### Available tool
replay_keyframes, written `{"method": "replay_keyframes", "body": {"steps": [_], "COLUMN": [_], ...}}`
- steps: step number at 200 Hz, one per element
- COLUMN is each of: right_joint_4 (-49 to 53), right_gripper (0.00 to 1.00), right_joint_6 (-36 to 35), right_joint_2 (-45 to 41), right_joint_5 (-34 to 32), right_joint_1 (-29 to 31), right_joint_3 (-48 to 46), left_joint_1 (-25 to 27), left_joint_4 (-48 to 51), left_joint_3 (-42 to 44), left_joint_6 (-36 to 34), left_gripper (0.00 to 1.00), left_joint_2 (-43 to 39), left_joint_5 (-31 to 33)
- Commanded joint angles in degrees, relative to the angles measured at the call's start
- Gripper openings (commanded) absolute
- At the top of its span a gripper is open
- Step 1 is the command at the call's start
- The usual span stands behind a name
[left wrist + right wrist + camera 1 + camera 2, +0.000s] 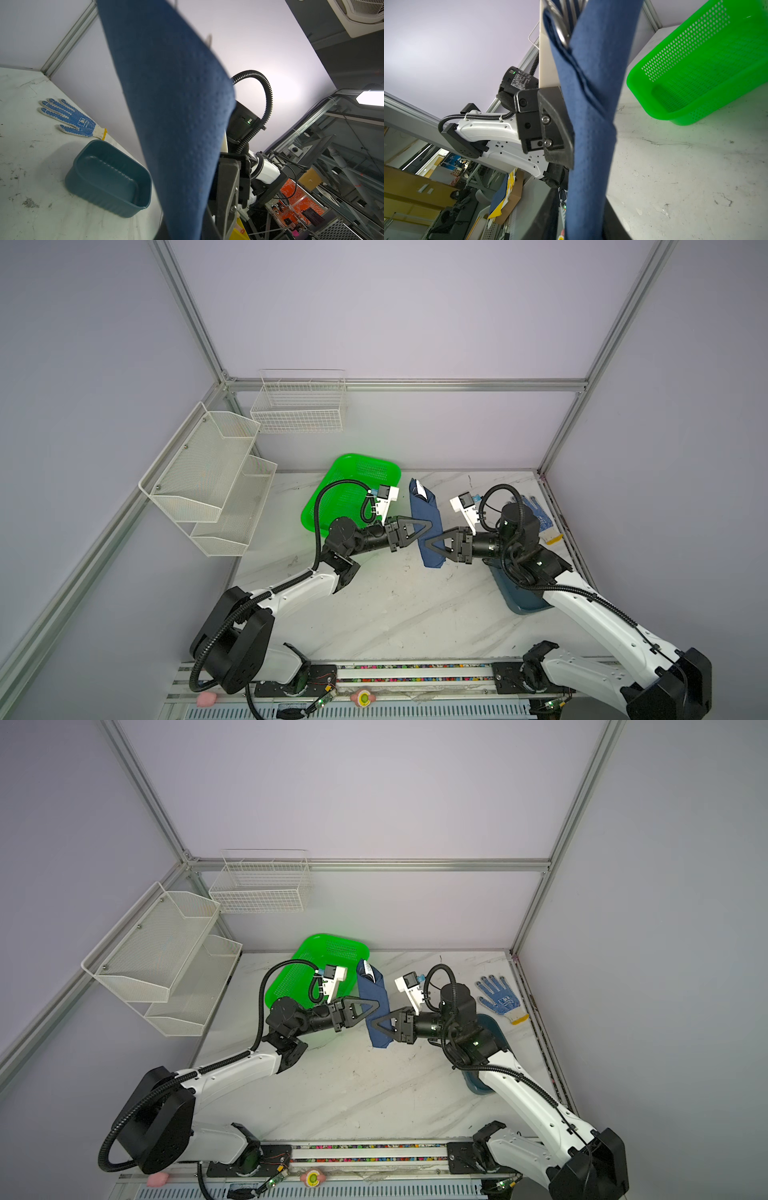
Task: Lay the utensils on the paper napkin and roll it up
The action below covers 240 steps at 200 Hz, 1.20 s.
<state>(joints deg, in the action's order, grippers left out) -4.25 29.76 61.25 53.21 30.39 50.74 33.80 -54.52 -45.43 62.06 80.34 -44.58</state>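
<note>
Item: dark navy blue paper napkin (pixel 424 508), rolled into a long tube, above the white marble table (pixel 395 614), just beside the green perforated plastic basket (pixel 353 485).
Contents: shiny silver metal utensils (pixel 562 31), ends showing at one mouth.
My left gripper (pixel 429 526): clamped on the roll.
My right gripper (pixel 429 541): fingers flank it closely; whether they pinch, I cannot tell.
</note>
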Motion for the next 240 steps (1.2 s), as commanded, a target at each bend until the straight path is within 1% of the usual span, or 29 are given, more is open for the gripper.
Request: {"method": "replay_keyframes", "body": {"steps": [1, 16, 36, 51, 60, 71, 89, 102, 121, 133, 152, 168, 182, 205, 240], "right_joint_4": [-2.70, -2.78, -3.14, -3.39, -3.31, -3.37, -3.41, -3.43, -3.56, -3.70, -3.96, -4.37, -4.58, -5.15, -5.15], "right_gripper": [0.32, 0.31, 0.22, 0.17, 0.15, 0.14, 0.13, 0.13, 0.13, 0.13, 0.13, 0.13, 0.13, 0.13, 0.14], "right_joint_6": [-0.17, -0.23, -0.01, 0.04, -0.01, -0.05, -0.23, -0.32, -0.25, -0.14, 0.04, 0.30, 0.47, 0.72, 0.74], "right_joint_2": [-1.28, -0.80, -0.30, -0.43, -0.52, -0.73, -0.75, -0.56, -0.30, -0.04, 0.27, 0.29, 0.36, 0.70, 0.69], "right_joint_5": [2.93, 3.04, 2.97, 3.04, 3.04, 2.97, 2.95, 2.95, 2.78, 2.60, 2.73, 2.44, 2.51, 2.61, 2.47], "right_joint_1": [-0.42, -0.67, -0.77, -0.84, -0.83, -0.92, -0.95, -0.95, -1.04, -1.04, -0.99, -1.04, -1.04, -1.04, -1.03], "right_joint_3": [-0.02, -0.11, -0.20, -0.16, -0.11, 0.08, 0.56, 0.93, 1.16, 1.23, 1.13, 1.03, 0.94, 0.85, 0.77], "left_joint_1": [-0.32, -0.32, -0.32, -0.33, -0.32, -0.32, -0.32, -0.32, -0.23, -0.23, -0.18, -0.14, -0.14, -0.05, -0.05], "left_joint_4": [-6.50, -6.81, -7.28, -6.32, -4.88, -3.15, -1.24, -1.15, -0.72, -0.41, -0.40, -0.41, -0.56, -1.36, -1.79], "left_joint_3": [-1.37, -1.61, -1.39, -1.23, -1.02, -0.54, 0.22, 0.20, -0.16, -0.27, -0.36, -0.67, -1.24, -1.81, -1.16], "left_joint_6": [1.64, 2.09, 2.45, 1.94, 1.26, -0.16, -1.33, -1.25, -1.15, -1.15, -1.15, -1.15, -1.08, -0.50, -0.62], "left_gripper": [0.10, 0.10, 0.11, 0.13, 0.18, 0.31, 0.38, 0.49, 0.55, 0.57, 0.57, 0.56, 0.50, 0.38, 0.26], "left_joint_2": [0.10, 0.16, -0.01, -0.33, -0.66, -1.10, -1.32, -1.07, -0.63, -0.54, -0.57, -0.40, -0.19, 0.16, -0.11], "left_joint_5": [-0.62, -1.16, -1.12, -0.67, -0.21, 0.80, 1.53, 0.97, -0.40, -1.11, -1.53, -1.90, -2.28, -2.49, -1.68]}}
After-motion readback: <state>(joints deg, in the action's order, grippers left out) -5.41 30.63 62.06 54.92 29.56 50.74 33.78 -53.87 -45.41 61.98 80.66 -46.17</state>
